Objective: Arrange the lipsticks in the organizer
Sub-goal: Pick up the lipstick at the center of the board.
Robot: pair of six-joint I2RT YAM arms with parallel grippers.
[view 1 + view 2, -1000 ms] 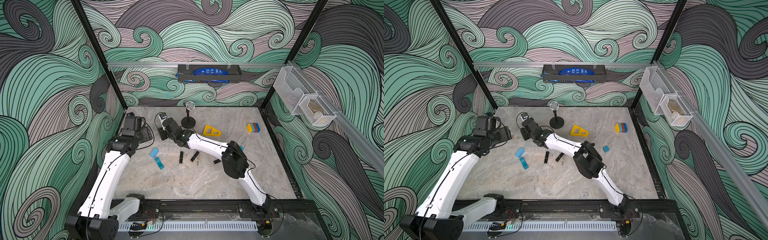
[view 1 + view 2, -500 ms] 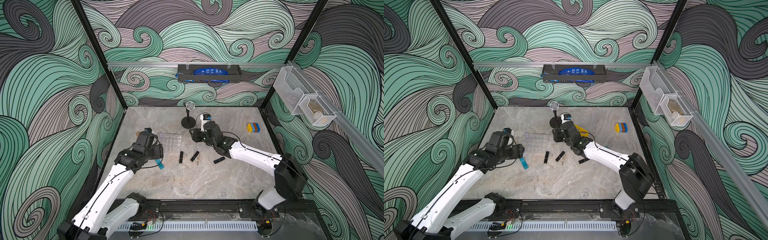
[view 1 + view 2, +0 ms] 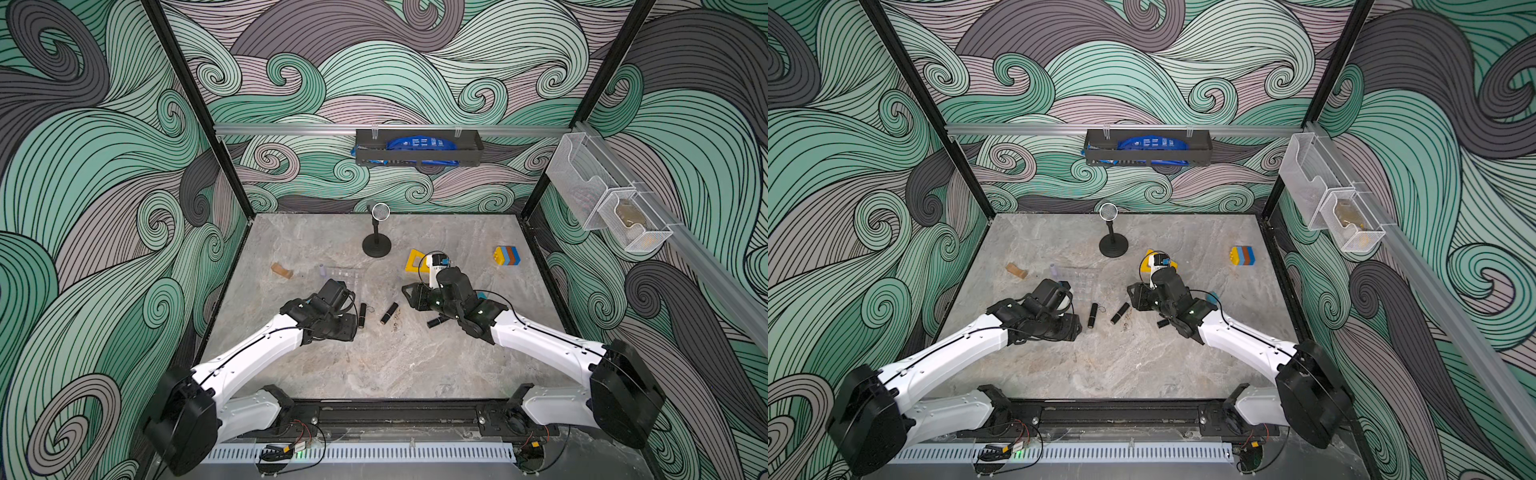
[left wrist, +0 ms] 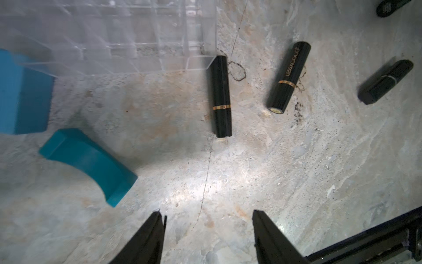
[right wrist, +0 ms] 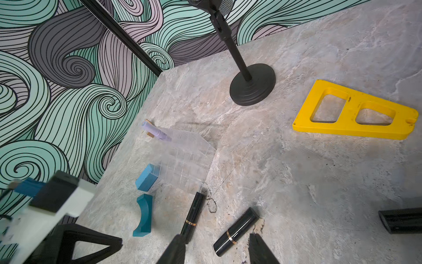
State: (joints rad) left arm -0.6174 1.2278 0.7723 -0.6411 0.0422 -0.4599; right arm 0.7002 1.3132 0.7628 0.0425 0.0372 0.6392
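The organizer [image 3: 348, 275], a clear grid tray, stands on the marble table [image 3: 395, 365] left of the middle and toward the far edge; a lilac piece [image 3: 322, 271] sits just beside its far left corner, and a wooden block [image 3: 281, 270] lies farther left. Three lipsticks lie flat on the table outside it. The first lipstick [image 4: 220, 96], gold-banded, has one end at the organizer's near right corner; the second lipstick [image 4: 288, 77], gold-lettered, lies tilted near it on the right. The third lipstick [image 4: 386, 81], silver-banded, lies farther right, partly under the right arm in both top views. Two teal blocks [image 4: 89, 164] sit by the organizer's near left side.

The left gripper [image 4: 207, 212] hovers over bare table on the near side of the first lipstick, its fingers apart and holding nothing. The right gripper [image 5: 215, 236] points toward the second lipstick, whose end shows between its fingers in the right wrist view; they stand wider than the tube and do not clasp it. Toward the far edge stand a yellow triangular frame [image 3: 413, 262], a microphone stand [image 3: 376, 245] and a stack of coloured bricks [image 3: 507, 255].
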